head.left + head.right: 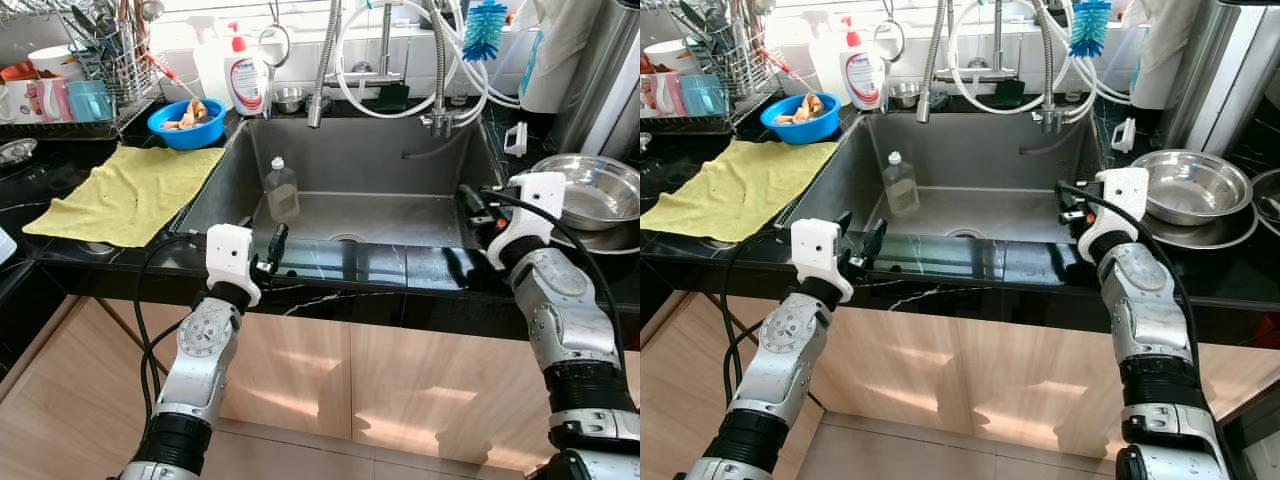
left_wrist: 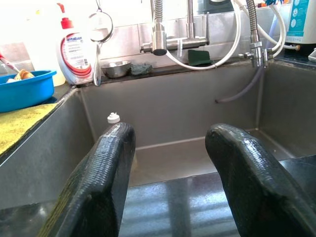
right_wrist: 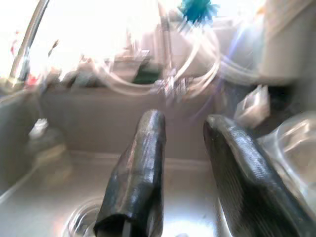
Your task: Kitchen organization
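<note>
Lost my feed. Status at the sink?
Left claw open, at sink front edge. Right claw open, over sink's right rim. Clear bottle upright in sink, untouched. Nothing in the way.

Bottle [image 1: 282,189] in sink [image 1: 400,160], left side

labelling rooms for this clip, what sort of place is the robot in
A home kitchen, at the sink counter: a steel sink under a pull-down faucet, a dish rack with cutlery and cups, and a dish soap bottle at the rim.

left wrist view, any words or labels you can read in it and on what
"antabax" on the red-capped white soap bottle behind the sink; the smaller print under it is too small to read.
The blue-and-white label on the container at the counter's far right is too blurred to read.
</note>
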Robot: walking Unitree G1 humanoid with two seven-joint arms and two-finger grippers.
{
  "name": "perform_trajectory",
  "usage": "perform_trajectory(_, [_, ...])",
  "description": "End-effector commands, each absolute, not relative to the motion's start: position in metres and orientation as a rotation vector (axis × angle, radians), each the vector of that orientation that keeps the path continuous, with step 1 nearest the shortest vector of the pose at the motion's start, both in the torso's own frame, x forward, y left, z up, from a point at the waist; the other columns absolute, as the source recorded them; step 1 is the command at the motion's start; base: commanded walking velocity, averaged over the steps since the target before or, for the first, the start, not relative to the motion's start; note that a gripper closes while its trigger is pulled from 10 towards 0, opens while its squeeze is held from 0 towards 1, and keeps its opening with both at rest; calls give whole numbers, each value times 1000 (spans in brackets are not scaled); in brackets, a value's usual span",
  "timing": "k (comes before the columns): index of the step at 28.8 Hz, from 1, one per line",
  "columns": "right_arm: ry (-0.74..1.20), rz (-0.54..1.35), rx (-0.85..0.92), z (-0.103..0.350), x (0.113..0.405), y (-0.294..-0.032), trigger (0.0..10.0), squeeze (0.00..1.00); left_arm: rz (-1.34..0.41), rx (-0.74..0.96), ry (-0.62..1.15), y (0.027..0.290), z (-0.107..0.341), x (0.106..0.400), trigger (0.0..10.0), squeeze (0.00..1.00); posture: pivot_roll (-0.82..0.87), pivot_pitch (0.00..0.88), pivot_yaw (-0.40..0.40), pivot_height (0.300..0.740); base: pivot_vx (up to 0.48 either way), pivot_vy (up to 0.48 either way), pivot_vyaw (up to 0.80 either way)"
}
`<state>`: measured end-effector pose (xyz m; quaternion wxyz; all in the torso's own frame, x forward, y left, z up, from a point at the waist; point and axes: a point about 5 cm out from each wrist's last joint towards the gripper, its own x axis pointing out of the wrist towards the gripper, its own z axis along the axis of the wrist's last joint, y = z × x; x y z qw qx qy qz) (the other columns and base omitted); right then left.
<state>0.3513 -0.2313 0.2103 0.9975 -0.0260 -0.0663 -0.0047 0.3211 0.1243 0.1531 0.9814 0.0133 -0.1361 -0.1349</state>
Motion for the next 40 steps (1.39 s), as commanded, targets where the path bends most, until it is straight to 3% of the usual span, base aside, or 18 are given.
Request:
perform_trajectory(1, [-243,-83,-43,238,343,-238,10000,0,-260,40,-257,129,150,322,10000,0,-138,0,87,740,0,0,0])
perform_trajectory(7, [-297,-192,-26,250,326,-253,10000,8,-269,41,-254,129,149,322,10000,0,-150,0,94,740,0,0,0])
perform_trajectory(8, [-281,-246,3,249,321,-260,10000,1000,-274,40,-254,127,149,322,10000,0,-154,0,96,740,0,0,0])
perform_trajectory(14, [-236,-453,103,238,304,-285,10000,1000,-286,37,-256,125,150,323,10000,0,-159,0,103,740,0,0,0])
perform_trajectory(15, [-187,-481,133,230,303,-291,10000,161,-293,38,-255,124,149,322,10000,0,-159,0,103,740,0,0,0])
perform_trajectory(16, [-174,-492,141,228,303,-292,10000,0,-295,39,-254,124,149,322,10000,0,-154,0,103,740,0,0,0])
perform_trajectory(27, [-98,-549,279,217,307,-303,10000,0,-300,41,-258,124,150,321,10000,0,-148,0,102,740,0,0,0])
perform_trajectory(40, [-86,-519,235,219,316,-297,10000,0,-292,41,-257,124,151,322,10000,0,-142,0,97,740,0,0,0])
